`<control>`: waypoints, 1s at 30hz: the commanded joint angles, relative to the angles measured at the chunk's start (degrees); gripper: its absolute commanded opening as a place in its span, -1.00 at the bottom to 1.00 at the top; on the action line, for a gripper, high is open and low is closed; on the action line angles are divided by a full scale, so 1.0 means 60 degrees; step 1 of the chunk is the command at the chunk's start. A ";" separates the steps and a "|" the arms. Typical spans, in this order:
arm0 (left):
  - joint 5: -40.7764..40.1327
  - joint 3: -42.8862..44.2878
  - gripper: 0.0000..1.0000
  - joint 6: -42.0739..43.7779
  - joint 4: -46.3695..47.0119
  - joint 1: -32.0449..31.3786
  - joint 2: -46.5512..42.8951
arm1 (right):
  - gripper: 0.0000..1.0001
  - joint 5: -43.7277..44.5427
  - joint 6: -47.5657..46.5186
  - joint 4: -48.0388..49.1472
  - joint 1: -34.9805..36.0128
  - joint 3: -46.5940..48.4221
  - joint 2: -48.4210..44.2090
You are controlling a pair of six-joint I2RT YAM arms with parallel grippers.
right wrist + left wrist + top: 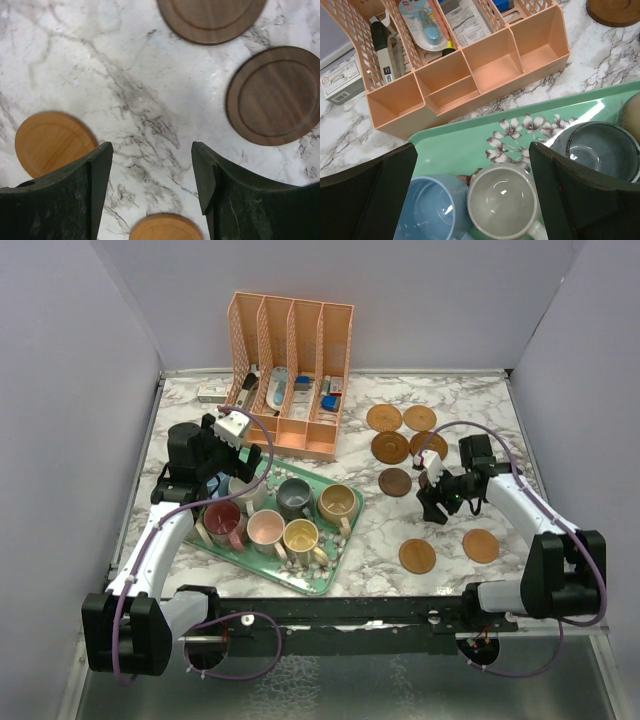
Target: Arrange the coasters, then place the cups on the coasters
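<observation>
Over the white marble table (380,530), thin round brown wooden coasters (417,556) lie scattered right of the green floral tray (343,548) holding small ceramic mugs (300,536).

Left wrist view: the left gripper (472,150) is spread wide above a cream mug (502,200) that apparently touches its blue neighbour (427,210); descending could jostle both.

Right wrist view: the right gripper (151,150), parted and empty, hangs between coasters and could nudge them.

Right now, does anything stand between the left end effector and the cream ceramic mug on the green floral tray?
Nothing visible does: the open left end effector hangs above the cream ceramic mug. The light blue mug sits tight beside it, partly under one finger, and could get bumped on descent.
</observation>
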 commanded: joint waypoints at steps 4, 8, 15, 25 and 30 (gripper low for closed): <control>0.0402 -0.0108 0.98 -0.0287 0.0379 -0.0046 -0.0048 | 0.32 -0.1362 -0.2035 -0.0487 0.0172 -0.1092 -0.1593; 0.0133 0.0016 0.98 -0.0329 0.0443 -0.0057 0.0007 | 0.33 -0.1440 -0.2462 -0.0515 0.0428 -0.1550 -0.1945; -0.0382 0.0327 0.98 -0.0115 0.0518 -0.0046 0.0176 | 0.34 -0.1241 -0.2568 0.0099 0.0988 -0.2169 -0.1879; -0.0928 0.0418 0.98 -0.0177 0.0582 -0.0046 0.0439 | 0.25 0.0057 -0.1640 0.1822 0.2085 -0.2682 -0.1377; -0.0817 0.0037 0.98 -0.0503 0.0746 -0.0047 0.0352 | 0.15 0.0304 -0.1138 0.2415 0.2462 -0.2489 -0.0950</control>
